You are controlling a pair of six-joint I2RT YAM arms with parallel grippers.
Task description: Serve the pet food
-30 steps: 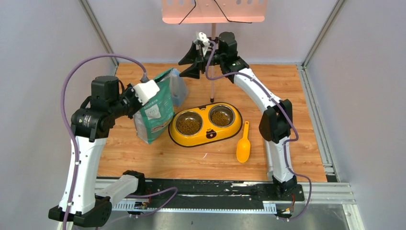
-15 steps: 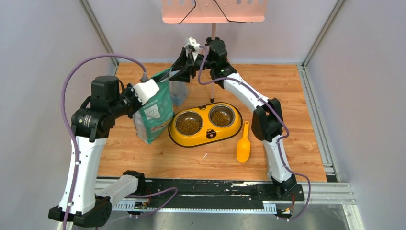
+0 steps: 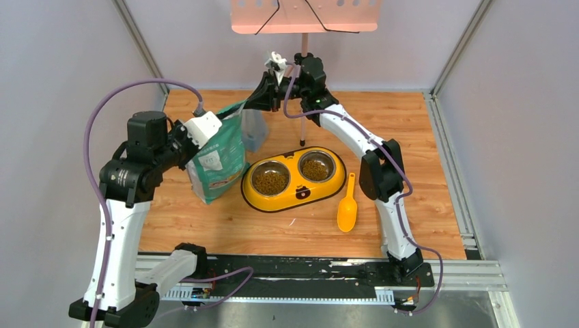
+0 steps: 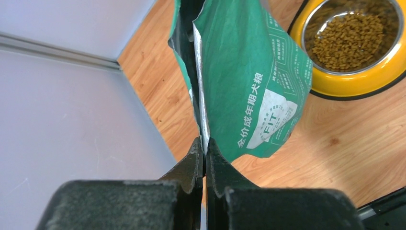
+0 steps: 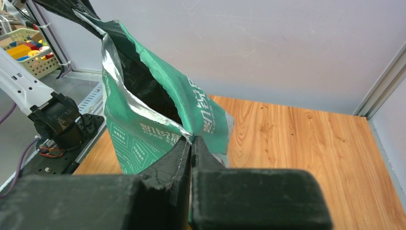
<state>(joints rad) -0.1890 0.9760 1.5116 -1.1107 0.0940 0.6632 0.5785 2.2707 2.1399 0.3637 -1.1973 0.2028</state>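
Since a second ago the right arm has moved only slightly left at the bag [image 3: 220,154]. The right fingers [image 5: 184,153], spread then, are now pinched on the far corner of its torn mouth. Opposite them, the left fingers [image 4: 196,160] have not let go: they stay clamped flat on the other edge of the rim, keeping the bag upright just left of the yellow feeder [image 3: 293,199]. Gripped at both corners, the mouth can be pulled apart or pressed shut; which is meant I cannot tell. Pet food [image 3: 270,181] already lies in both steel bowls of the feeder at centre frame, so serving looks largely done. An orange scoop [image 3: 347,213] lies on the table [image 3: 437,171], just right of the feeder.
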